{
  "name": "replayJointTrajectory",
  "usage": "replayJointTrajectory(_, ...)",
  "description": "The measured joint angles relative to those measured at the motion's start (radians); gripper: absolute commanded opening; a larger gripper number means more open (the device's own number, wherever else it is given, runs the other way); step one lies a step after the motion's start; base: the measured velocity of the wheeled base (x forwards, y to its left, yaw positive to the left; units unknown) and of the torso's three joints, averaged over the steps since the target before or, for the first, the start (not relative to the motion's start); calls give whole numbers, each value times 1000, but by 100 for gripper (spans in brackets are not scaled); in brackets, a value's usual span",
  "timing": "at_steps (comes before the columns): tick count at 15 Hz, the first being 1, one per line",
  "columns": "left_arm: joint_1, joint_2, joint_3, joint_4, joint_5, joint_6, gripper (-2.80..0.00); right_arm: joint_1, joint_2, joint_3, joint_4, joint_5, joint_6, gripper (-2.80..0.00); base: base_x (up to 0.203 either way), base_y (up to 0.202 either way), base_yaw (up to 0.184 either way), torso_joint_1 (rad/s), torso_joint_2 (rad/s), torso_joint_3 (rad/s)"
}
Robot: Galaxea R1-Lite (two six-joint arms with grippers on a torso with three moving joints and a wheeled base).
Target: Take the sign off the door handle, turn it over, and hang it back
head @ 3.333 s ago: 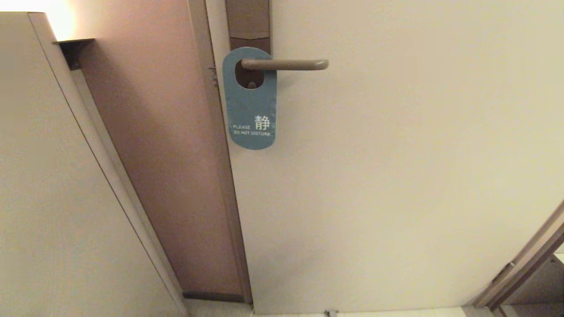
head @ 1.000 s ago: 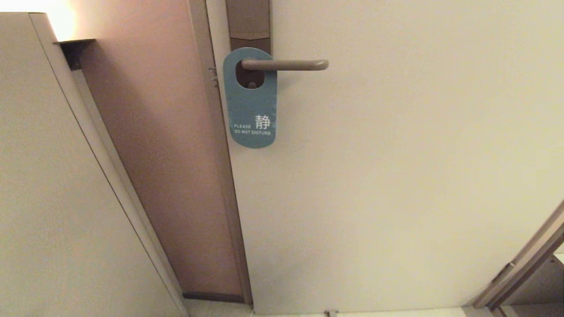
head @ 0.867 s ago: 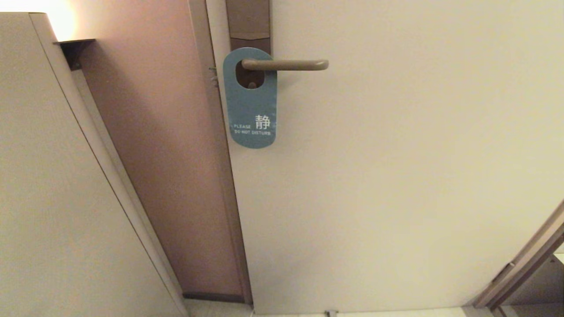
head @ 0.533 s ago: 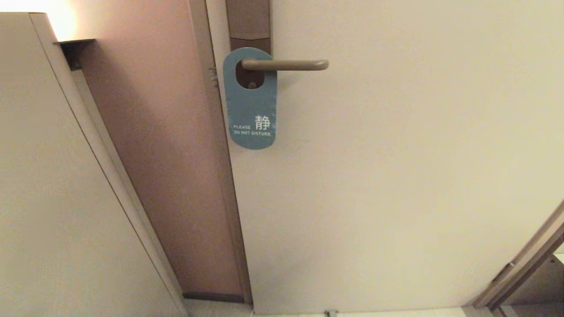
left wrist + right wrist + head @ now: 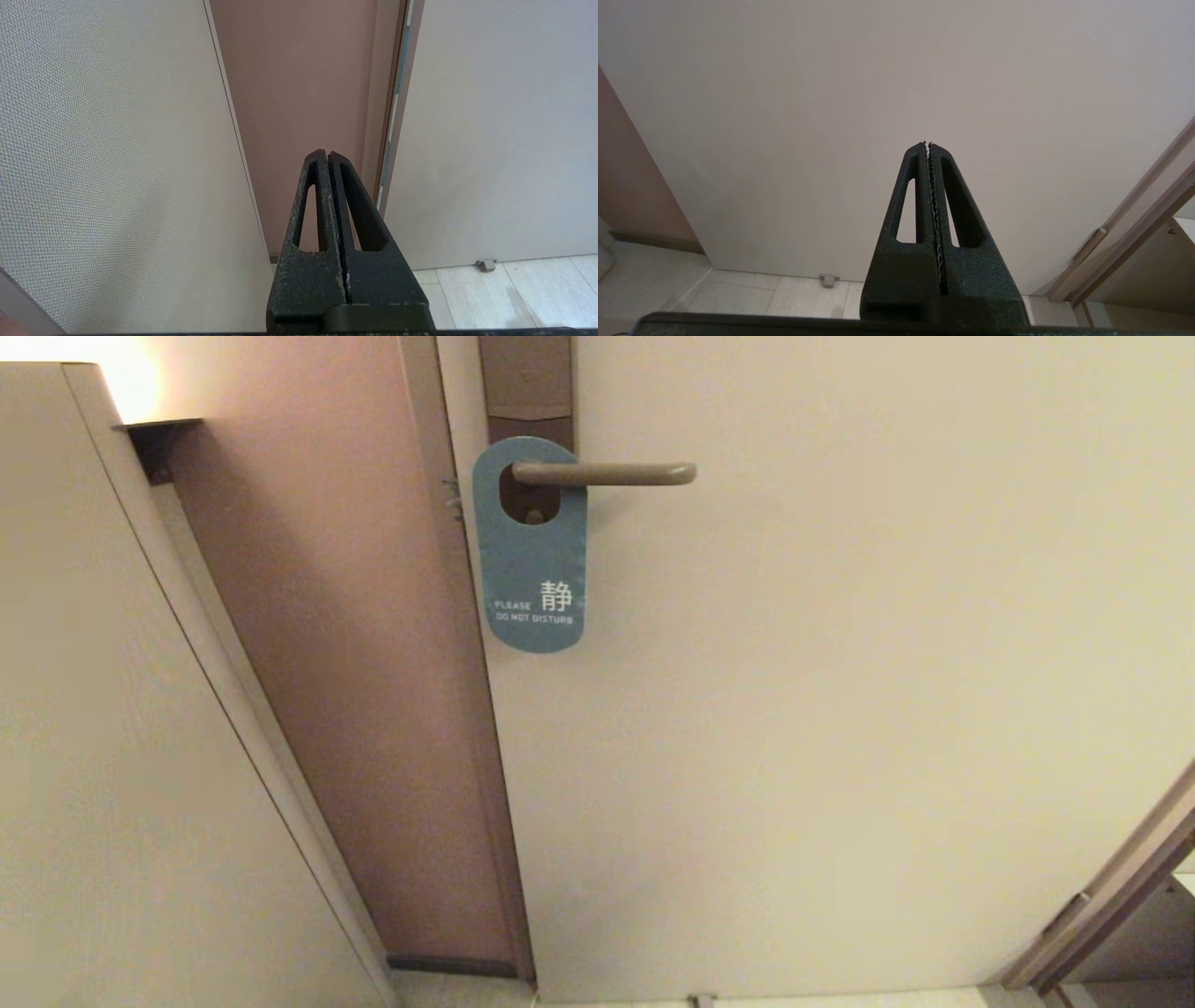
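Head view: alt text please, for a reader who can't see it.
A teal-blue sign reading "PLEASE DO NOT DISTURB" hangs by its oval hole on the door handle of a cream door. Neither robot arm is in this view.

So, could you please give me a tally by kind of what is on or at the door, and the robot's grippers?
Signs, teal side out: 1, the sign
Door handles: 1, the door handle
Backplates: 1, the backplate
Floor door stops: 1, the door stop
Grippers, both shut: 2, left gripper, right gripper
Total: 6
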Motion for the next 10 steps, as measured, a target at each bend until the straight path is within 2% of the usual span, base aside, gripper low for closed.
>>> replayJointTrajectory(10,0,0,0,0,0,0,-280,0,0,0,0,-1,2,-280,0,0,0,0,0,0)
